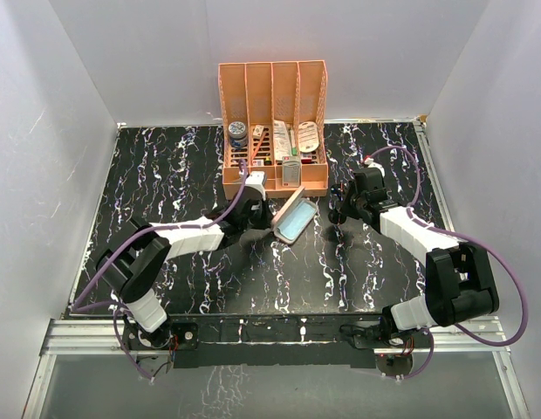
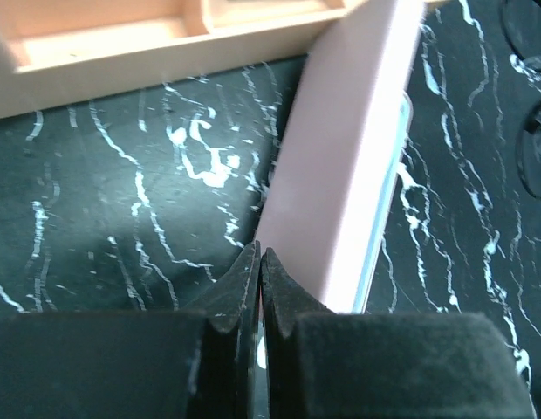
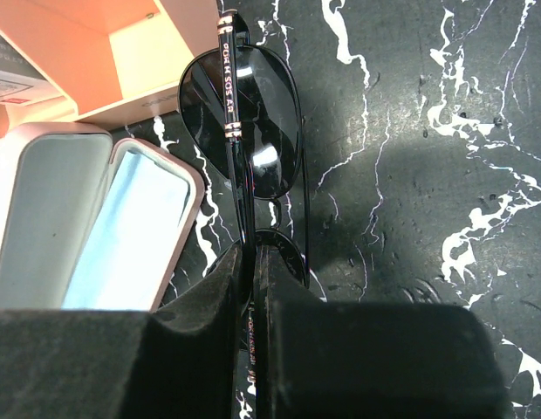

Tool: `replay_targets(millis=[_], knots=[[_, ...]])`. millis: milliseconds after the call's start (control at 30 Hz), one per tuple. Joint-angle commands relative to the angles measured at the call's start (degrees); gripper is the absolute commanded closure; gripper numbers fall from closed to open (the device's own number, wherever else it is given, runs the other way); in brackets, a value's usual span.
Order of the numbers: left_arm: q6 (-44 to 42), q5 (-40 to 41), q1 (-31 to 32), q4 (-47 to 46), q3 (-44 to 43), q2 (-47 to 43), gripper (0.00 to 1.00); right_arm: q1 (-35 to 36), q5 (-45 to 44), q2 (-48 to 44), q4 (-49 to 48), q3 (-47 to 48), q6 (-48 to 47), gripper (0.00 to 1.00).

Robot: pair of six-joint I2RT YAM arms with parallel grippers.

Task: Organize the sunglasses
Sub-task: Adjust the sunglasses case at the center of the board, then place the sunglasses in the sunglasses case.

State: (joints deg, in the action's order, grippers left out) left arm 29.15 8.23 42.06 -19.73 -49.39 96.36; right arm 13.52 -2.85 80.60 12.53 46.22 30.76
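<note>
The sunglasses [image 3: 244,113] are black and thin-framed with dark lenses, folded so one temple lies across the lens. My right gripper [image 3: 251,253] is shut on that temple, just right of the open pink case [image 3: 52,201]. A light blue cloth [image 3: 131,227] lies inside the case. In the top view the case [image 1: 294,220] sits tilted mid-table, with my right gripper [image 1: 338,209] to its right. My left gripper [image 2: 260,255] is shut on nothing against the case's pink lid [image 2: 340,157] and sits at the case's left side [image 1: 263,212].
An orange slotted desk organizer [image 1: 272,96] holding small items stands at the back centre, directly behind the case and my left gripper. Its front tray edge [image 2: 122,52] is close to the left gripper. White walls enclose the black marbled table [image 1: 166,175].
</note>
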Motion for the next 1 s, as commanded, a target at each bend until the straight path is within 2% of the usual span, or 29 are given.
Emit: replay_targets(millis=[0, 467, 967], knots=[[-0.1, 1.0, 2.6, -0.7, 0.1, -3.1, 1.0, 0.5, -0.2, -0.7, -3.2, 0.7, 0.1, 1.0], [1.4, 3.5, 8.1, -1.3, -0.3, -0.5, 1.0, 2.6, -0.9, -1.1, -1.9, 1.9, 0.2, 1.0], [1.4, 5.6, 9.2, -0.6, -0.4, -1.5, 1.0, 12.0, -4.4, 2.5, -0.4, 5.2, 2.5, 1.0]])
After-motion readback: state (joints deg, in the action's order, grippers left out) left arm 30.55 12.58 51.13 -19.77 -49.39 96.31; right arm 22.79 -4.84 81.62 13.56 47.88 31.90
